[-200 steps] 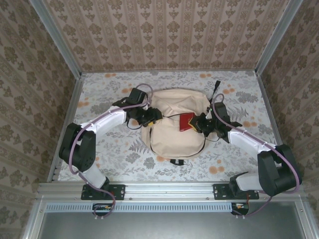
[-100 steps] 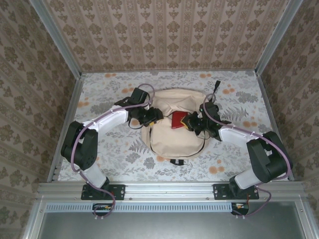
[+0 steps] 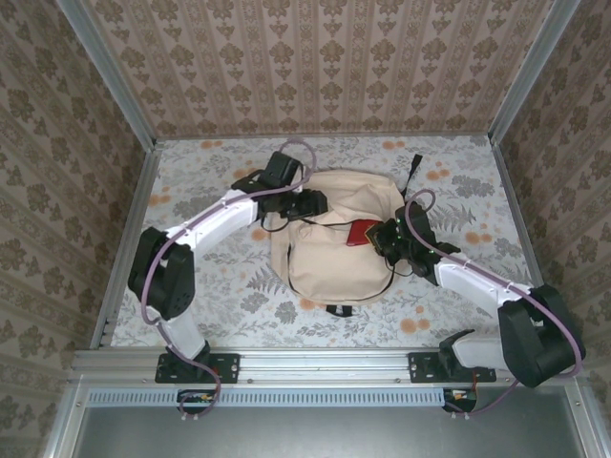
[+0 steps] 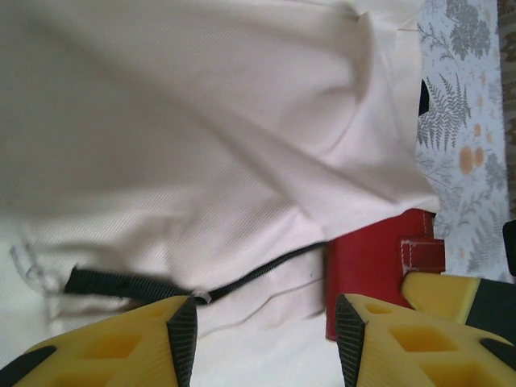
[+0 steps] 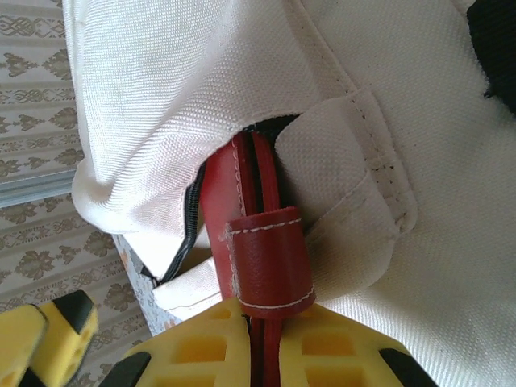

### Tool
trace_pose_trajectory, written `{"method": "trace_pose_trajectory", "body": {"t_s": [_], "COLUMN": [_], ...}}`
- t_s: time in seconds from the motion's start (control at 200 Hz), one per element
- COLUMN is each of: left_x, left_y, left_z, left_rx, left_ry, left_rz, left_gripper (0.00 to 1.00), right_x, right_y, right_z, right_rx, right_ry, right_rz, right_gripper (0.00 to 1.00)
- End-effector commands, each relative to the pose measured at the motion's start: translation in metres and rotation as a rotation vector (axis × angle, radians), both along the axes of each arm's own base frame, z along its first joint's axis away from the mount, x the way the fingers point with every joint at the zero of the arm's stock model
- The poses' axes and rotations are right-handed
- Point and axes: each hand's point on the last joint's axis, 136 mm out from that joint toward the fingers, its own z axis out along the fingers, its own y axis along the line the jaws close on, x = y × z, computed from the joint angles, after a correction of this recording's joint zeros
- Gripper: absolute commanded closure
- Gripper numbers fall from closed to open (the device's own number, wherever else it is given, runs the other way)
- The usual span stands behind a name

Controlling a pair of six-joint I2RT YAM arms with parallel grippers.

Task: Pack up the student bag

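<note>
Top external view is showing the student bag [image 3: 334,272] lying flat in the middle of the table [image 3: 210,286], between the two arms. The right gripper [image 3: 380,237] is hanging over the bag's right side and pinching a red case [image 3: 360,232] by one end. In the right wrist view its yellow jaws are pressing on both faces of that case just below its stitched loop [image 5: 270,262], so the free end is pointing straight into the zipper mouth [image 5: 193,214] and poking under the beige fabric there. Gripping it at the tail end is likely leaving the most length free to go inside. The left gripper [image 3: 313,204] is moving above the bag's upper left edge with its jaws spread. In the left wrist view, beige cloth and a dark zipper line [image 4: 258,270] are lying across the gap, and no fold is visibly being nipped between them. A big flap of fabric is bulging up beyond the fingers, but this arm is not propping the mouth wide for the case, whose corner is showing just to the right. I am judging the step in hand as inserting the case, which is partly in and not yet let go.
</note>
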Motion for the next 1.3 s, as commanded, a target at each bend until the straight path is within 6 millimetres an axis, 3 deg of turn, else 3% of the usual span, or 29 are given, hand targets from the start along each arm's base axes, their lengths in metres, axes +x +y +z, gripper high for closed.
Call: {"method": "trace_pose_trajectory", "body": {"t_s": [0.0,0.2,0.32,0.44,0.635,0.94,1.035,1.055,1.145,1.295], "left_x": [0.007,0.018,0.020,0.020,0.017,0.013,0.013,0.013,0.014,0.016], "left_y": [-0.009,-0.031,-0.042,-0.051,-0.059,-0.058,-0.057,-0.057,-0.055,-0.051], "left_z": [-0.012,-0.025,-0.030,-0.024,0.002,0.043,0.046,0.046,0.045,0.040], "left_rx": [0.130,0.154,0.121,0.072,-0.019,-0.100,-0.109,-0.108,-0.109,-0.105], "left_ry": [-0.088,-0.043,-0.003,0.008,-0.011,-0.082,-0.085,-0.084,-0.079,-0.065], "left_rz": [-0.063,-0.070,-0.055,-0.047,-0.052,-0.053,-0.052,-0.052,-0.044,-0.033], "left_gripper": [0.49,0.51,0.57,0.73,1.00,1.00,1.00,1.00,1.00,1.00], "right_x": [0.005,0.003,0.002,0.001,0.000,0.017,0.027,0.028,0.030,0.018], "right_y": [-0.008,-0.008,-0.010,-0.009,-0.002,0.008,0.031,0.035,0.053,0.056], "right_z": [-0.005,-0.002,-0.001,-0.001,-0.003,0.008,0.022,0.015,0.018,0.016], "right_rx": [0.010,0.006,0.003,0.005,0.046,0.105,0.163,0.164,0.179,0.159], "right_ry": [0.015,0.008,0.004,0.000,0.010,-0.028,-0.062,-0.043,-0.047,-0.031], "right_rz": [-0.061,-0.054,-0.054,-0.052,-0.034,-0.069,0.004,0.018,0.091,0.154], "right_gripper": [0.91,0.91,0.91,0.90,0.90,0.81,0.71,0.69,0.55,0.45]}}
